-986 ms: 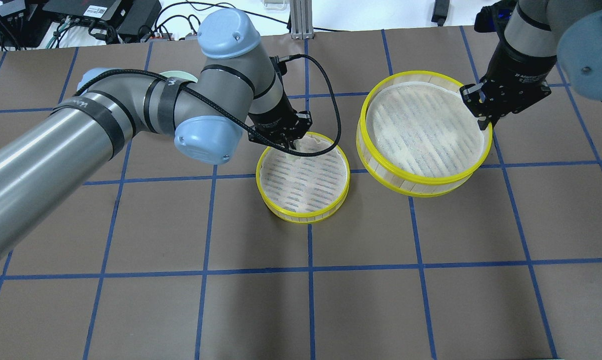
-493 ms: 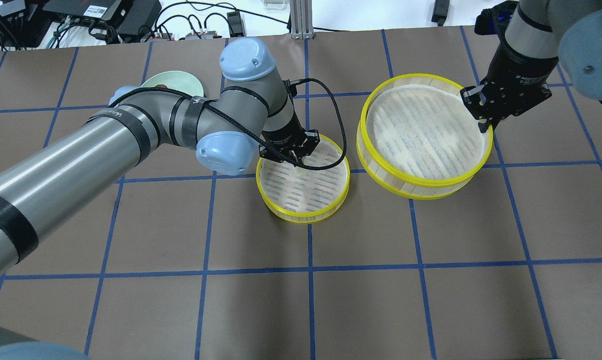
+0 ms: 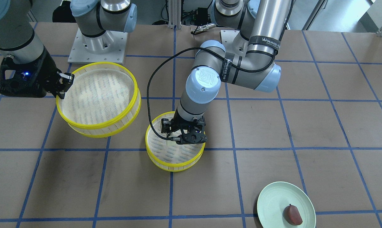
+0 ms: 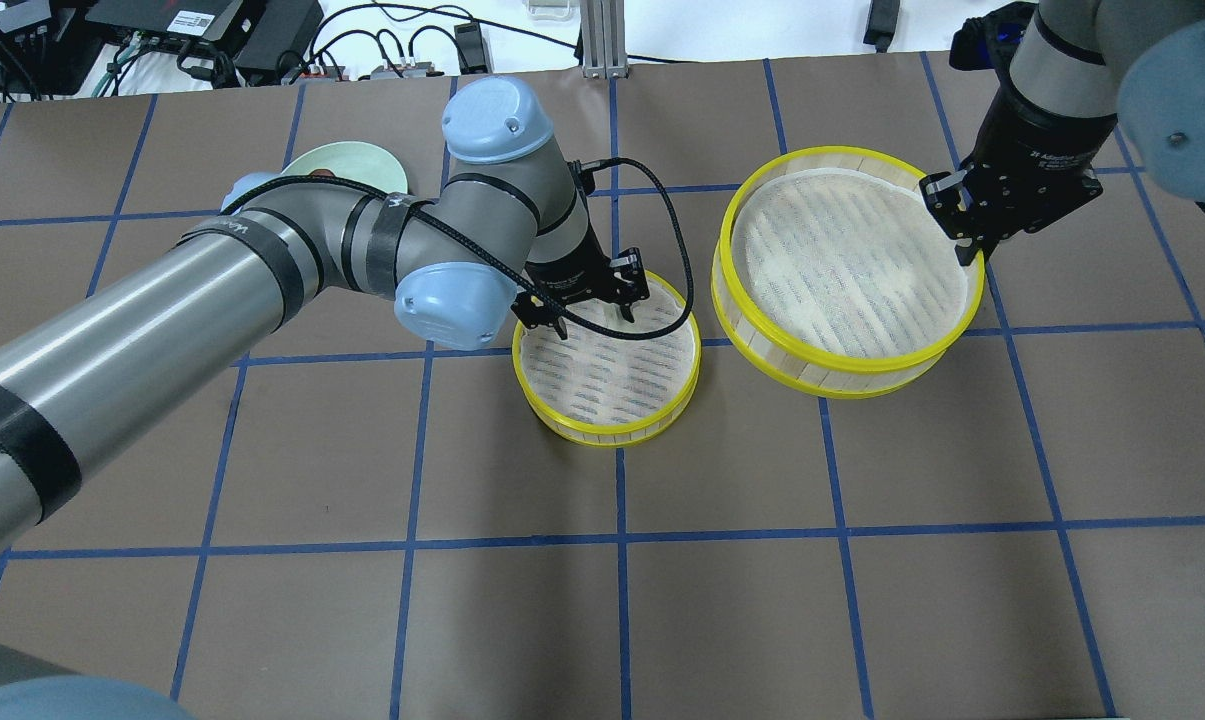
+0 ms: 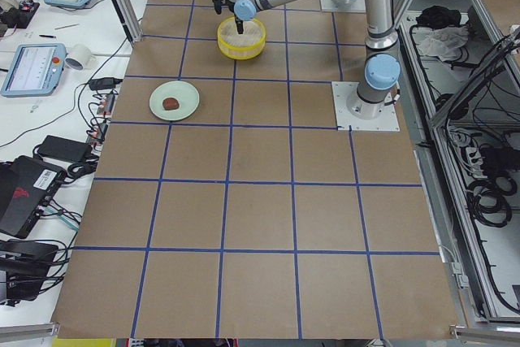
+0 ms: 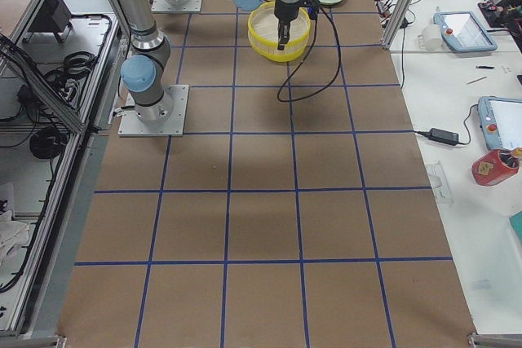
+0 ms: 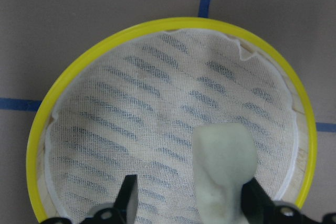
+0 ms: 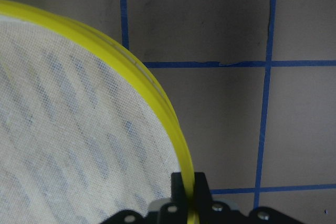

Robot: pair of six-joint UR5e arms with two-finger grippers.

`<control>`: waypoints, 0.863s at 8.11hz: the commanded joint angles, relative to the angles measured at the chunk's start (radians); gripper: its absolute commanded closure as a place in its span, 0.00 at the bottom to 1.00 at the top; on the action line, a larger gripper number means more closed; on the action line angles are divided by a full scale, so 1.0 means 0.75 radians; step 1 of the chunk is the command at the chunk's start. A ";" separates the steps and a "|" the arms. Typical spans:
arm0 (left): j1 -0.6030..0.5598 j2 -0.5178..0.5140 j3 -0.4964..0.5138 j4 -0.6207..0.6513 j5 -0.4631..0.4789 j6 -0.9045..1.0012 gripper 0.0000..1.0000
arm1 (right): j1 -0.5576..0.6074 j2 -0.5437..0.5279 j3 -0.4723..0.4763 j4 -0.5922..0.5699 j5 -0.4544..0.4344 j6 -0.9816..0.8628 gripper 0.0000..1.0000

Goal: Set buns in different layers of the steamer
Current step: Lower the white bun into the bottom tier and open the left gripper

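Left gripper point(image 7: 191, 199), at the bottom edge of its wrist view, has its jaws spread; the cream bun point(image 7: 223, 161) lies on the mesh of the centre steamer tray point(image 7: 173, 23), beside one finger. Upper right in the overhead view, the right gripper point(image 4: 965, 245) pinches the rim of the second tray point(image 4: 842, 360), which is tilted. The brown bun point(image 3: 293, 214) sits on the green plate point(image 3: 273, 199), lower right in the front-facing view.

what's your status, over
Left gripper open over yellow-rimmed mesh-floored steamer tray, cream-white oblong bun lying inside. Right gripper shut on rim of second tray. Reddish-brown teardrop bun on pale green plate. Nothing blocking.
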 commanded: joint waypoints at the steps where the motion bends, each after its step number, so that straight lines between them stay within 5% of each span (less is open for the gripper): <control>1: 0.002 0.012 0.008 -0.009 0.010 0.015 0.00 | 0.004 -0.002 0.000 -0.005 0.004 0.012 1.00; 7: 0.206 0.059 0.146 -0.092 0.092 0.231 0.00 | 0.151 0.104 -0.033 -0.085 0.002 0.225 1.00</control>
